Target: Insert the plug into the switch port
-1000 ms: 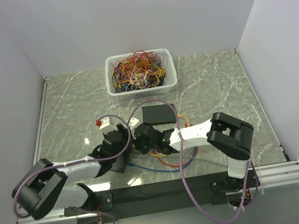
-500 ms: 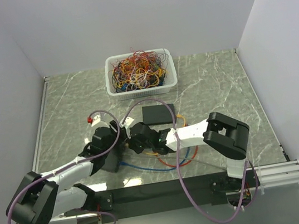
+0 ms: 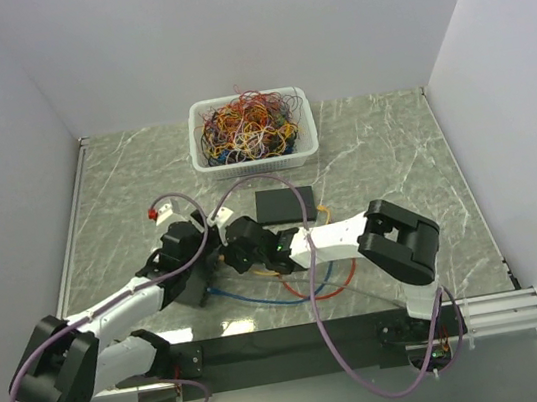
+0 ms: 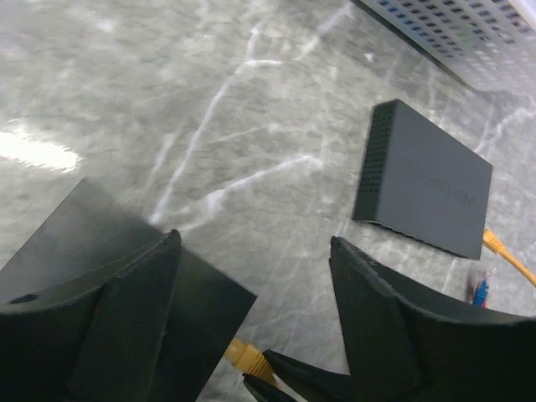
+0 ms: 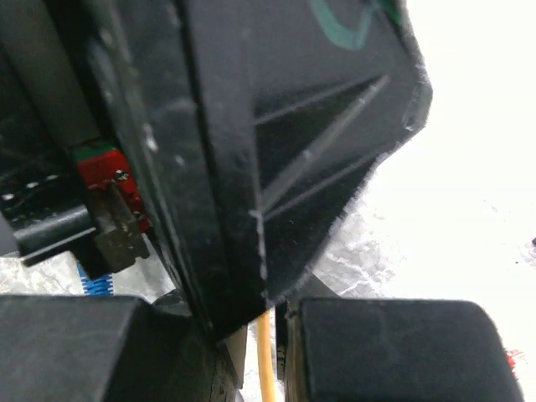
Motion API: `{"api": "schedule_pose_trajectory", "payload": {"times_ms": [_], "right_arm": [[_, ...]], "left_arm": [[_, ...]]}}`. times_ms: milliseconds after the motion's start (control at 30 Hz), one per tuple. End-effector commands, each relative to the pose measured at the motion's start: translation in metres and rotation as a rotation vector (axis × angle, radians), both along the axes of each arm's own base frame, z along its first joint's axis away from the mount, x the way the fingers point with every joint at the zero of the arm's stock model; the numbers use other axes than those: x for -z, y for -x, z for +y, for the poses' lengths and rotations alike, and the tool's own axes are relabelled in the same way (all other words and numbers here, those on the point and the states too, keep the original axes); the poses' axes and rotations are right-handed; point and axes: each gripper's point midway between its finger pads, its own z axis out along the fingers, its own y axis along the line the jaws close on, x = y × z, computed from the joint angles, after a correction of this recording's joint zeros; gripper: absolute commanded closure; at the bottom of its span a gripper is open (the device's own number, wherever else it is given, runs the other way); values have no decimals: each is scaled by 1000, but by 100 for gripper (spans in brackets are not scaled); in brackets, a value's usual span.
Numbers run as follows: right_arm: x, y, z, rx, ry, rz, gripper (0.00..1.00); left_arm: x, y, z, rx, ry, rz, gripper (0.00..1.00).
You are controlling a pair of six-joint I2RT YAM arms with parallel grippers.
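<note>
In the left wrist view a black switch box lies at the lower left, partly behind my left finger. A yellow plug sits against its near side, pinched in the tips of my right gripper. My left gripper is wide open, with the box's corner between its fingers and a gap to the right finger. In the top view it hovers over that box. The right wrist view is filled by the left gripper's black body. A yellow cable runs between the shut fingers of my right gripper.
A second black switch box lies just beyond the grippers and also shows in the left wrist view. A white basket of tangled cables stands at the back. Blue, red and orange cables loop under the right arm. White walls enclose the table.
Both grippers have shifted left across the table. The left arm swung out to the left, and the right gripper followed it with the yellow plug.
</note>
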Motion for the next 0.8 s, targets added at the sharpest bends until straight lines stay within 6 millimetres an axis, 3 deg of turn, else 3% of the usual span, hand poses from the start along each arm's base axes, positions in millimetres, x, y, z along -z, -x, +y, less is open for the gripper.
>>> {"api": "schedule_pose_trajectory", "payload": {"times_ms": [0, 133, 233, 300, 433, 567, 700, 767], "right_arm": [[-51, -32, 28, 74, -146, -97, 100], [-50, -33, 29, 79, -145, -94, 100], [-46, -34, 29, 88, -134, -84, 100], [-45, -35, 28, 94, -128, -85, 95], [-43, -39, 26, 116, -111, -85, 97], [-37, -41, 28, 124, -90, -80, 100], [-34, -42, 28, 124, -80, -75, 100], [-32, -42, 28, 123, -74, -73, 100]], "left_arm": [[10, 15, 15, -39, -55, 82, 24], [5, 15, 32, -103, -92, 85, 35], [1, 9, 34, -102, -79, 78, 64], [2, 8, 34, -107, -79, 86, 74], [0, 5, 33, -101, -67, 90, 74], [-16, 0, 44, -131, -71, 54, 72], [-35, -7, 63, -171, -74, 12, 53], [-37, -13, 76, -196, -66, 14, 48]]}}
